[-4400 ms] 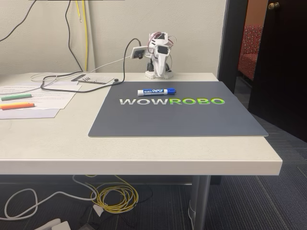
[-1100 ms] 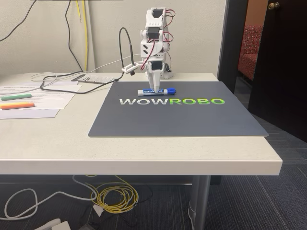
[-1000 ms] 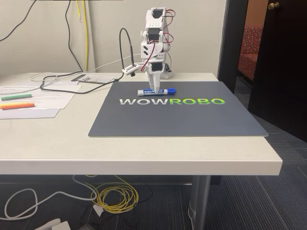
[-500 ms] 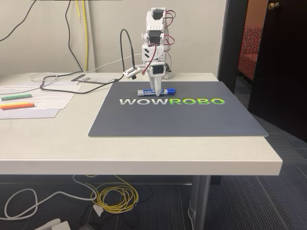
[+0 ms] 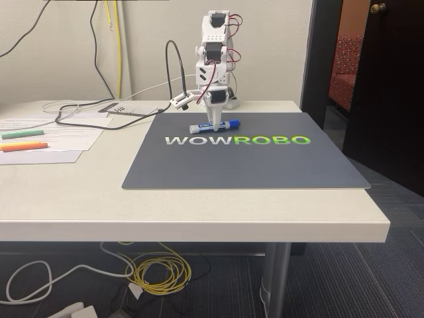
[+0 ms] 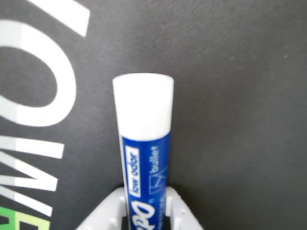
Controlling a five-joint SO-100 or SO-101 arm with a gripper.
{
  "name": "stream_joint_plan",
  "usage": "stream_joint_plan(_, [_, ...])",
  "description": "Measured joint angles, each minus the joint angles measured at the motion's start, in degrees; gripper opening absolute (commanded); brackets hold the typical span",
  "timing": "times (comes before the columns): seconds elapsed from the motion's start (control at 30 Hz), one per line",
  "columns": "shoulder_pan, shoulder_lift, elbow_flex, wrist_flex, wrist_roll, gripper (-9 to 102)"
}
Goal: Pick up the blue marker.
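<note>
My pincer (image 5: 214, 126) is pointing straight down over the far part of the dark mat (image 5: 245, 162), and it is clamping the blue marker (image 5: 214, 125) mid-barrel. In the wrist view the two white fingers (image 6: 108, 211) are pressing against both sides of the marker's (image 6: 144, 158) blue label, with the plain white end sticking out ahead of my pincer (image 6: 144, 215) over the mat (image 6: 240, 96). In the fixed view the marker is sitting slightly tilted: the blue cap end to the right of my pincer is a bit higher, the white end to the left lower. I can't tell whether the low end is touching the mat. The WOWROBO lettering (image 5: 237, 140) is lying just in front of my pincer, toward the camera. Well off to its left on the counter (image 5: 199, 212), a green marker (image 5: 22, 133) and an orange marker (image 5: 23, 146) are lying on papers (image 5: 66, 136).
</note>
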Motion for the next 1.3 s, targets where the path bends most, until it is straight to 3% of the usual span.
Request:
stream_joint_plan(0.43, [0.0, 0.2, 0.0, 0.4, 0.0, 3])
stream_joint_plan(0.87, [-2.3, 4.7, -9.5, 11.9, 5.8, 1])
stream_joint_plan(1.3, [-2.6, 7.8, -14.4, 16.1, 7.3, 1])
